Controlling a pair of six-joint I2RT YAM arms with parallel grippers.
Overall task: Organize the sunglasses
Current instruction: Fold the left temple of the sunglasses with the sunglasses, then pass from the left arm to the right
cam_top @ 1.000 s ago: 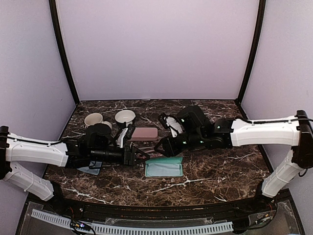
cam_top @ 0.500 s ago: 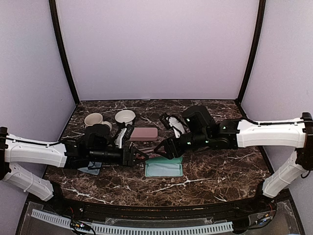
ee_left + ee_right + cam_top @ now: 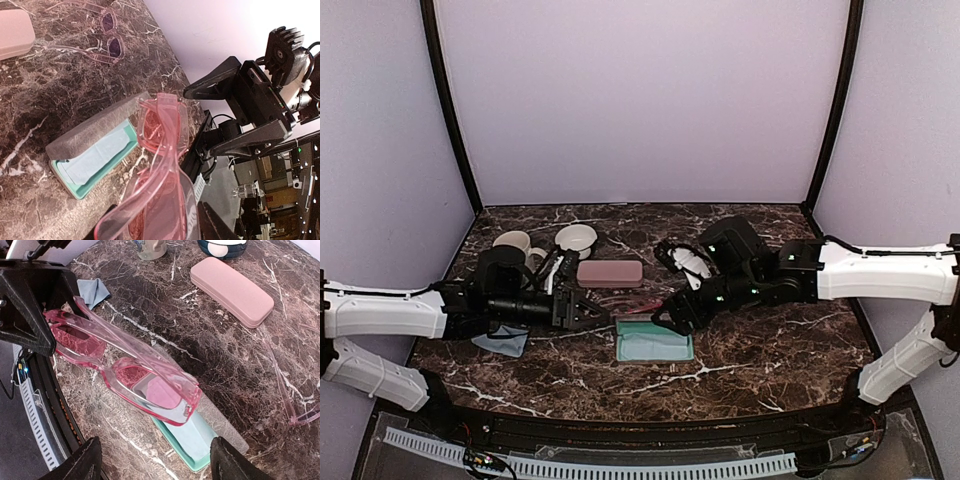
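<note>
Our left gripper (image 3: pixel 585 308) is clamped on one end of the pink sunglasses (image 3: pixel 130 370), holding them above the table's middle. At their 3 o'clock our right gripper (image 3: pixel 665 318) has its fingers spread wide. The open case (image 3: pixel 655 347) lies at their 6 o'clock, the pink case (image 3: pixel 610 272) at 11, and the second pair (image 3: pixel 111 40) at 1.

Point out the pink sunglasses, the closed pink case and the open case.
pink sunglasses (image 3: pixel 152 392), right wrist view, on the nearer lens.
closed pink case (image 3: pixel 232 290), right wrist view, middle of its lid.
open case (image 3: pixel 95 127), left wrist view, on its grey lid.
</note>
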